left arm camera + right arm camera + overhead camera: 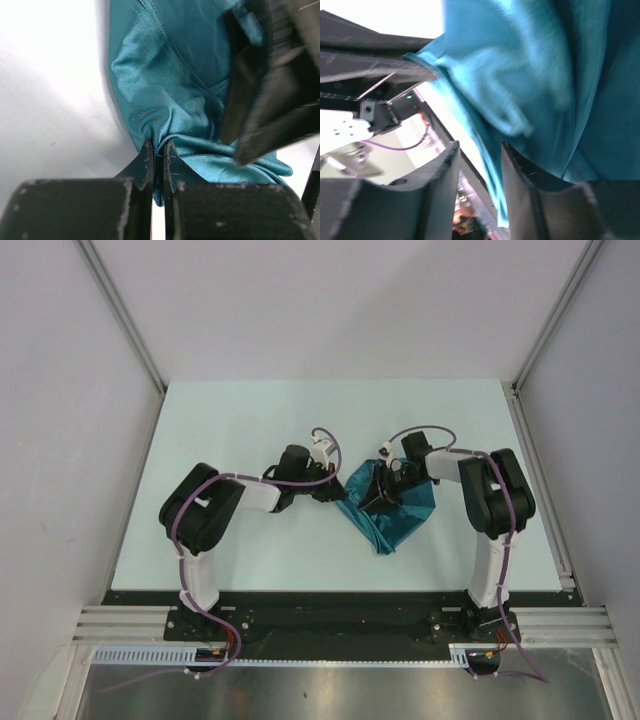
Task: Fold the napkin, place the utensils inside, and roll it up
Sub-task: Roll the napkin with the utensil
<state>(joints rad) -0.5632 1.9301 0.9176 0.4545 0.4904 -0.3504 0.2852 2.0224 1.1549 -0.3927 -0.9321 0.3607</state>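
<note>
The teal napkin (pixel 392 516) lies partly folded near the table's middle. My left gripper (pixel 336 494) is shut on a fold at the cloth's left edge; in the left wrist view its jaws (pixel 159 150) pinch the napkin (pixel 165 80) tightly. My right gripper (pixel 386 496) stands over the cloth's top. In the right wrist view it (pixel 480 157) is open, with a thin edge of the napkin (pixel 535 75) hanging loose through the gap, close to the right finger. The utensils are out of view.
The pale table (pixel 250 420) is bounded by metal rails (pixel 540 440) and white walls at the sides. The right gripper's black body (pixel 270 95) crowds the left wrist view, very close to the left fingers.
</note>
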